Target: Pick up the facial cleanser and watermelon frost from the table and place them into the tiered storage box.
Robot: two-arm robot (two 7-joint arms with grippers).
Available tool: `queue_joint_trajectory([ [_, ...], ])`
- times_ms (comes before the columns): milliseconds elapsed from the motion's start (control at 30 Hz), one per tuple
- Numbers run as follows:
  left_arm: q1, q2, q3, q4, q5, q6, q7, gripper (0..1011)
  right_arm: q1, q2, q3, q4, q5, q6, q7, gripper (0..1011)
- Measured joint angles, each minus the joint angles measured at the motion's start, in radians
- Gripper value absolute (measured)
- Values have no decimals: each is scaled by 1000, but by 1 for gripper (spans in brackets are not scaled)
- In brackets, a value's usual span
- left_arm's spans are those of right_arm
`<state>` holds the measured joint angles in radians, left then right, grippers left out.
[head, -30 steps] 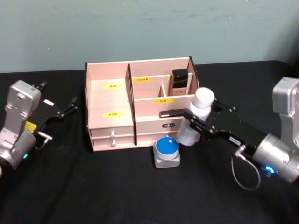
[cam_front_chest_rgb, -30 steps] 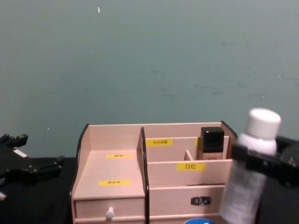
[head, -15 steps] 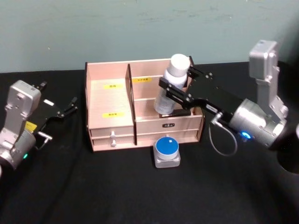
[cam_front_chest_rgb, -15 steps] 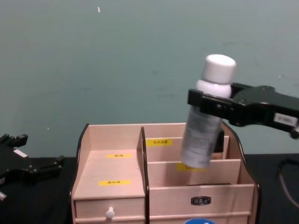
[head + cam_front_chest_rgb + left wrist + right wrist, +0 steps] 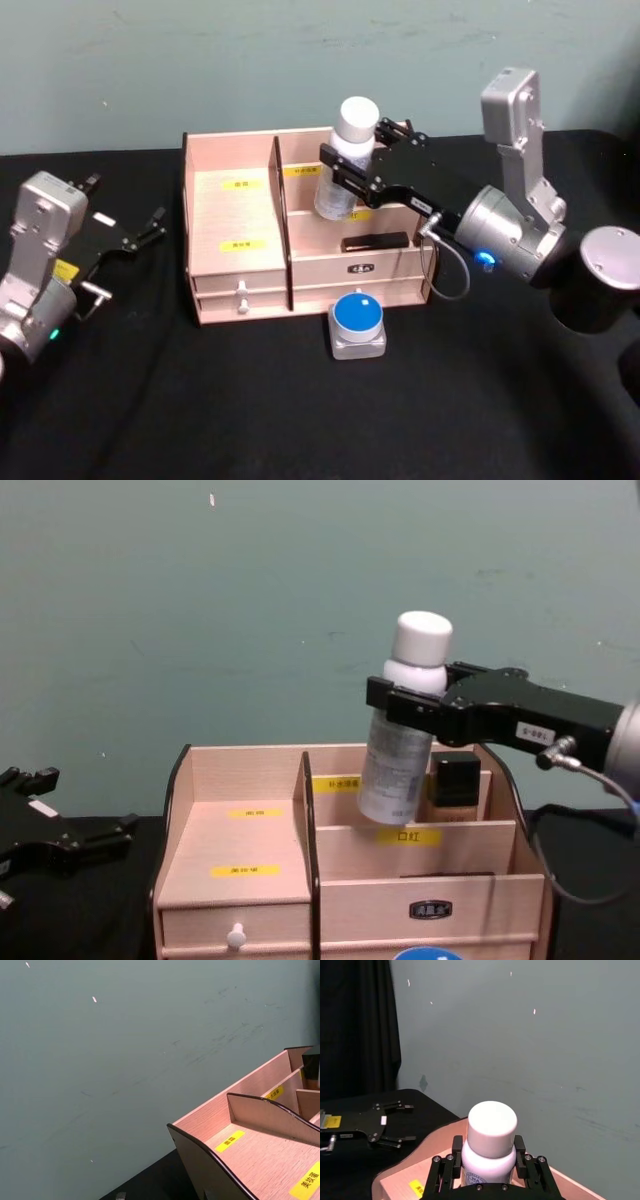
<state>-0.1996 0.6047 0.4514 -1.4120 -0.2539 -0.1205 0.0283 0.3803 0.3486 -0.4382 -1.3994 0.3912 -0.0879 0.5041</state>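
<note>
At upper centre, my right gripper [image 5: 348, 172] is pinching the near-upright cleanser [image 5: 336, 198] just above the box's [image 5: 235, 215] back slot; my left gripper [image 5: 128, 255] is idling, spread.

White bottle [image 5: 345, 160], jar [image 5: 357, 322], box [image 5: 232, 262]: one each

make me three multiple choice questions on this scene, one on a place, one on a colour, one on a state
1. Where is the blue-lidded jar?
A) on the table, in front of the tiered storage box
B) inside the drawer
C) in the rear compartment

2. What colour is the cap of the bottle?
A) black
B) white
C) blue

3. What are the jaws of the right gripper doing?
A) hanging open and empty
B) shut on the bottle above the box
C) shut on the drawer knob

Answers:
1 A, the jar stands at the box's front edge.
2 B, head and chest views show a white cap.
3 B, they clamp the tilted bottle below its cap.

The left gripper rests at the table's left.
</note>
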Motion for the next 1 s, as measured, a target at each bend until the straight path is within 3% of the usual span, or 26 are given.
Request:
queue_joint_trajectory([
  [433, 0, 0, 0, 0, 0, 0, 0, 1010, 77, -59, -15, 129, -22, -34, 12, 596],
  [1000, 0, 0, 0, 0, 0, 0, 0, 1010, 126, -93, -5, 220, -33, -60, 19, 596],
])
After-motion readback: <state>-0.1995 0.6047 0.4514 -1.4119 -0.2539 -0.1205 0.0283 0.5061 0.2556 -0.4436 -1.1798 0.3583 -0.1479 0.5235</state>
